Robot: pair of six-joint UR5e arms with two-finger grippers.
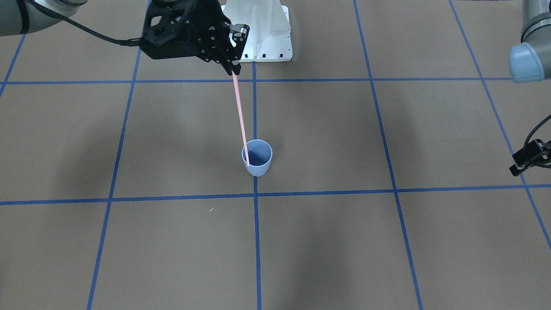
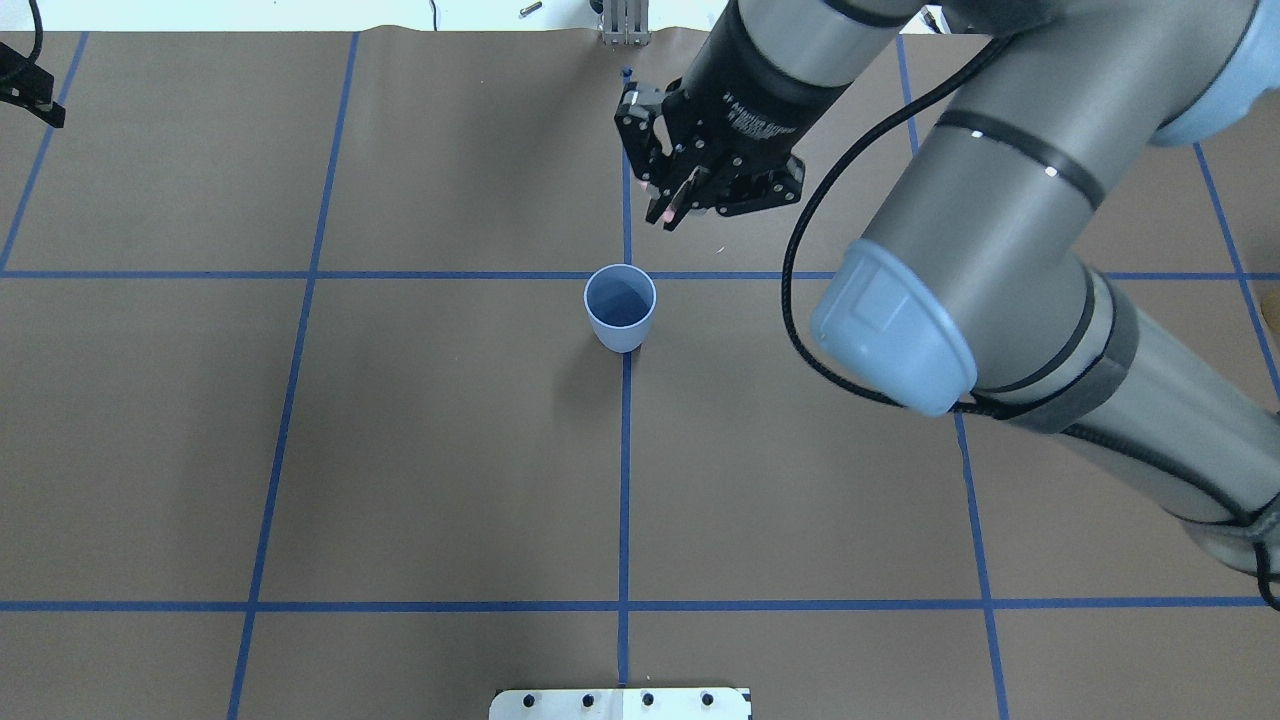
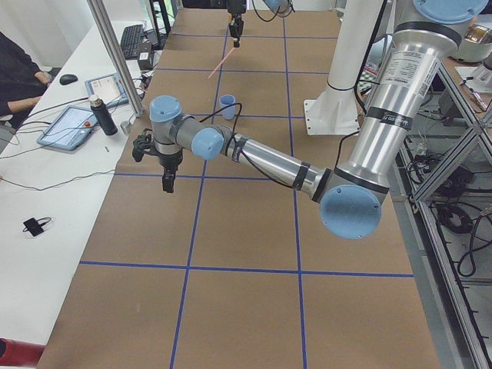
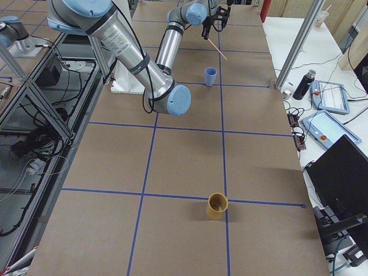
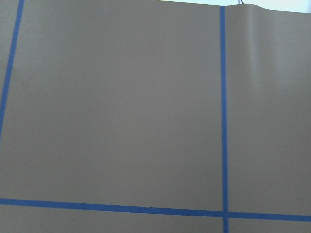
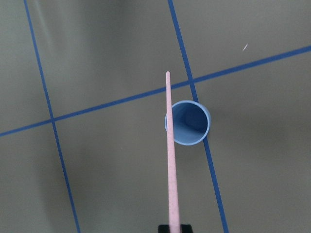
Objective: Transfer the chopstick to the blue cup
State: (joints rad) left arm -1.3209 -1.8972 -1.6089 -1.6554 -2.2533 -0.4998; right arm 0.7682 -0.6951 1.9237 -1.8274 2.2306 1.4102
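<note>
Right gripper (image 1: pixel 234 68) pinches a thin, straight pink chopstick (image 1: pixel 240 116), slanted above a smooth round blue cup (image 1: pixel 258 170). Left gripper's opening is unclear.

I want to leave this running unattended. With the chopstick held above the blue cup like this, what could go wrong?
1. The right gripper holds the chopstick slanted. In the exterior right view the tip hangs in the air, high and off to one side of the blue cup. Released now, it would likely miss.
2. The cup stands free on the table and has a narrow mouth. A slanted tip catching the rim might knock it over.
</note>
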